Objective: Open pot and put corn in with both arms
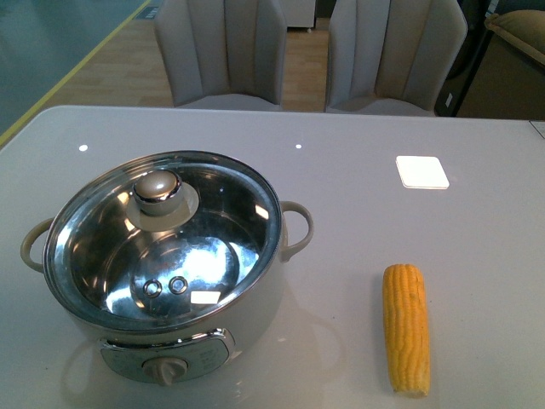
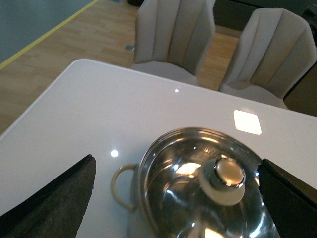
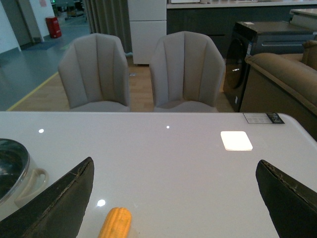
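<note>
One corn (image 1: 406,328): lying on the tabletop (image 1: 358,170), right of the pot (image 1: 258,311), long axis running away from the robot.
Lid (image 1: 158,191): sitting on the pot.
Front view: showing the whole cob; right wrist view catching one end.
Left gripper (image 2: 176,162), right gripper (image 3: 174,162): both gaping open.

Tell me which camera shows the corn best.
The front view: the whole corn lies in sight on the table. The right wrist view catches only one end at the frame edge; the left wrist view shows none of it.
</note>
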Motion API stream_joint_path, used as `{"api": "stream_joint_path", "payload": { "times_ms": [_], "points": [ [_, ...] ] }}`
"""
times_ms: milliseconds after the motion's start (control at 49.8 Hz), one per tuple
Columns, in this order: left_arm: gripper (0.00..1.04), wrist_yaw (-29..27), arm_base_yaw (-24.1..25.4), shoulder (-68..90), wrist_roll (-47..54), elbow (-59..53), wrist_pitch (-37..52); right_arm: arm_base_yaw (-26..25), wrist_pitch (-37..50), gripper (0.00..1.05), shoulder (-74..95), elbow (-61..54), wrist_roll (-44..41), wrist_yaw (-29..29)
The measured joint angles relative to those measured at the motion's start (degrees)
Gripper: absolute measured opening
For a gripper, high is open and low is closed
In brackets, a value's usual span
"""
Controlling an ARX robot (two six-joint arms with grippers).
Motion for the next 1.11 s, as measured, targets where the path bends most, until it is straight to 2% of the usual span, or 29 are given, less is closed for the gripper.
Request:
{"api": "stream_joint_path", "payload": {
  "times_ms": [161, 281, 442, 623, 1105],
  "points": [
    [0.98, -0.9, -2.89, 21.84, 4.96, 6.49, 16.59, 0.0, 0.0, 0.96, 0.0, 0.0, 0.0, 0.0],
    [0.98, -0.02, -3.28, 34.67, 8.0, 11.15, 23.74, 0.0, 0.0, 0.96, 0.0, 0.0, 0.0, 0.0],
    [0.98, 1.05, -1.73, 48.44, 10.45, 17.92, 25.83, 0.0, 0.0, 0.96, 0.0, 0.0, 0.0, 0.0],
    [0.98, 1.79, -1.09, 53.88, 11.78, 21.53, 27.8, 0.0, 0.0, 0.96, 0.0, 0.0, 0.0, 0.0],
    [0.98, 2.14, -4.57, 68.65, 12.79, 25.9, 36.17, 0.0, 0.0, 0.96, 0.0, 0.0, 0.0, 0.0]
  ]
}}
